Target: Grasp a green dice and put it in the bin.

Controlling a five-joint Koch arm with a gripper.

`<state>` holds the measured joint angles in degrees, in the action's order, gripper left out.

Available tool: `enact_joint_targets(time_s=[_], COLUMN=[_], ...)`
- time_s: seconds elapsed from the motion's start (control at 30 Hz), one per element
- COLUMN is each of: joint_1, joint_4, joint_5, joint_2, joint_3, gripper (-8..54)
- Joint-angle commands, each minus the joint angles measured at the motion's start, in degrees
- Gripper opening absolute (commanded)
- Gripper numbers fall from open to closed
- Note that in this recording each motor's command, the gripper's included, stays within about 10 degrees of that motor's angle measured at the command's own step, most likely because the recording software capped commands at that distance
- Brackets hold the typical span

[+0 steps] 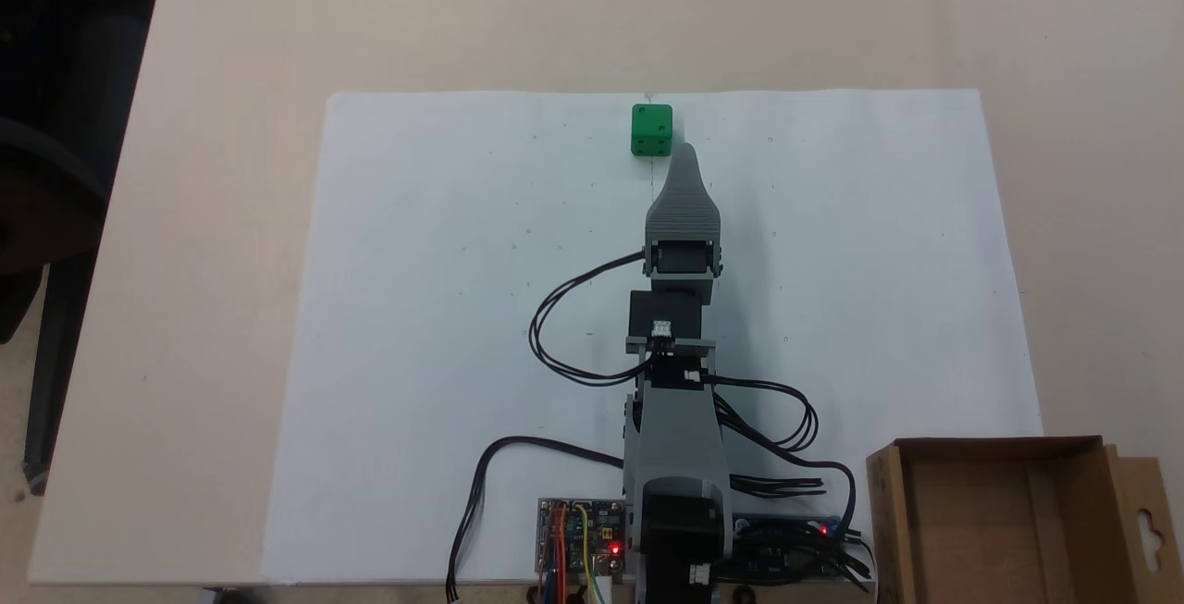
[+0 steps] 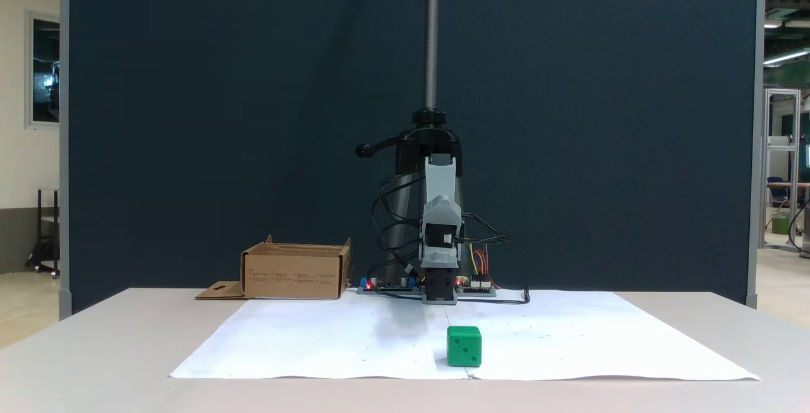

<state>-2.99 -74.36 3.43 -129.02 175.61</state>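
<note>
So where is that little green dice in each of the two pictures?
Fixed view from above: the green dice sits near the top middle, at the far edge of the white paper, just beyond the gripper.
Fixed view from the front: the green dice sits low in the middle, near the paper's front edge.
Shared landmark: the bin, bottom right from above, middle left from the front.

No legible text, labels, brand marks or numbers in either fixed view. Only readable signs are the pips on the green dice (image 1: 651,129): just beyond the gripper (image 1: 685,153) tip in the view from above, top face pips too small to count with certainty. In the front fixed view the dice (image 2: 464,346) shows three pips on its near face. Circuit board markings unreadable.
</note>
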Motion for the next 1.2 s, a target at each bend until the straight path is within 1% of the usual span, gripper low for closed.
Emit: enact_joint_targets(time_s=[0.0,0.2,0.37,0.4,0.6,0.73,0.93,1.0,1.17], joint_1=[-0.88,-1.49,-0.97,-0.97,-2.29,-2.9,-2.81,-2.2,-1.41], joint_4=[-3.78,-3.78,-3.78,-3.69,-1.76,9.14,32.41,40.32,59.39], joint_5=[0.53,0.62,0.62,0.62,0.62,0.62,0.62,0.62,0.44], joint_2=[-6.59,-6.68,-6.68,-6.68,-6.42,-6.24,-5.89,-5.89,-5.1], joint_3=[3.78,3.78,3.34,2.37,-2.64,-8.61,-21.36,-24.26,-32.61], gripper=[44.3,44.2,42.4,41.3,41.2,41.2,41.8,42.7,42.7])
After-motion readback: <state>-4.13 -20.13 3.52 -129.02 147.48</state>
